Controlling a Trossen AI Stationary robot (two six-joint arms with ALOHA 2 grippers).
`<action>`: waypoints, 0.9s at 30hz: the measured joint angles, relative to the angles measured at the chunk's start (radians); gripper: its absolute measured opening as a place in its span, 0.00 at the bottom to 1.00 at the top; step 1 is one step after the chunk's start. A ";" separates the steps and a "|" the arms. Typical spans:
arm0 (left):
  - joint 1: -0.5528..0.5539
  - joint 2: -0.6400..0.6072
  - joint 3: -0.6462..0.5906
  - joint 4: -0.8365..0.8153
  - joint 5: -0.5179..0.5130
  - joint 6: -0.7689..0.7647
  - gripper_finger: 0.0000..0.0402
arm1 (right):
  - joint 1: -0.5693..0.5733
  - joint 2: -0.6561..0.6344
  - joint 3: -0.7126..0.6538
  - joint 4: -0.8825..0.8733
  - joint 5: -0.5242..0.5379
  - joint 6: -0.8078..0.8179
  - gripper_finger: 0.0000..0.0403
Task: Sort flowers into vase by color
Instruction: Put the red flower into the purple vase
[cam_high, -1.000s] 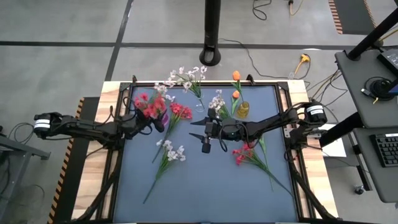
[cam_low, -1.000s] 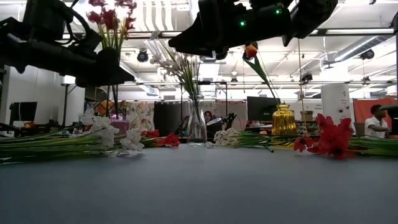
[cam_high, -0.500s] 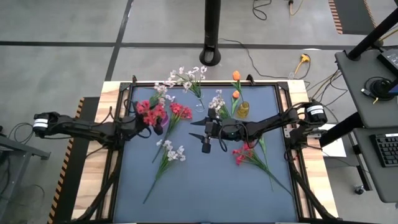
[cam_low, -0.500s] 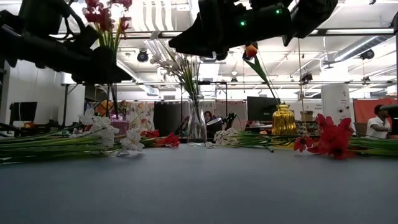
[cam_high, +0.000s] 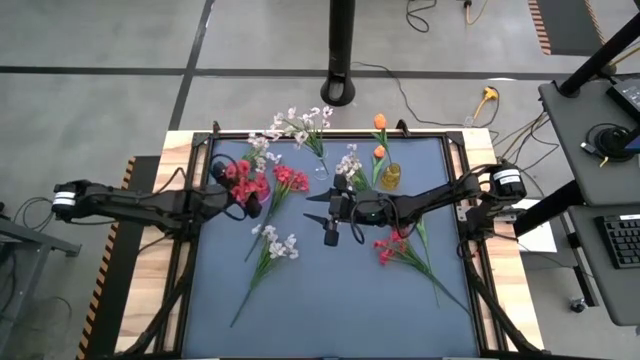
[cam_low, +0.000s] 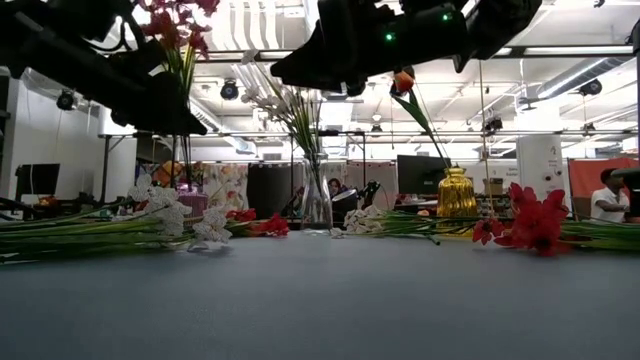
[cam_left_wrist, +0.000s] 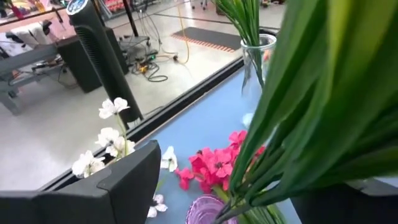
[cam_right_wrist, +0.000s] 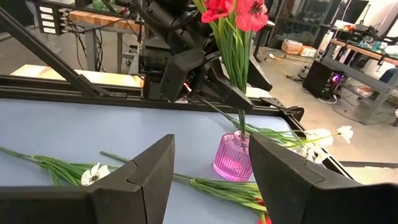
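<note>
A blue mat (cam_high: 330, 300) covers the table, with an open workshop behind. The left gripper (cam_right_wrist: 214, 87) has its fingers spread wide either side of the green stems of the red flowers (cam_right_wrist: 235, 11), which stand upright in the pink vase (cam_right_wrist: 233, 155) at the mat's left. The stems look free to stand alone, so I judge this spray delivered. The right gripper (cam_right_wrist: 211, 149) hovers over mid-mat, fingers partly apart and empty, likely waiting. White sprays fill the clear vase (cam_low: 317, 205) and orange buds the gold vase (cam_low: 455, 192). Some white sprays (cam_high: 272, 245) and two red sprays (cam_high: 392, 248) lie loose, unsorted. No legible writing shows
</note>
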 joint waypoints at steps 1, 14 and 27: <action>0.000 -0.002 0.003 -0.013 0.000 -0.006 0.75 | 0.000 0.000 0.000 -0.003 0.000 0.000 0.49; -0.040 -0.033 0.138 -0.352 0.030 -0.080 0.77 | 0.000 0.000 0.000 -0.010 0.000 -0.004 0.49; -0.045 -0.050 0.173 -0.541 0.086 -0.143 0.77 | -0.015 -0.146 0.112 -0.766 0.030 0.168 0.49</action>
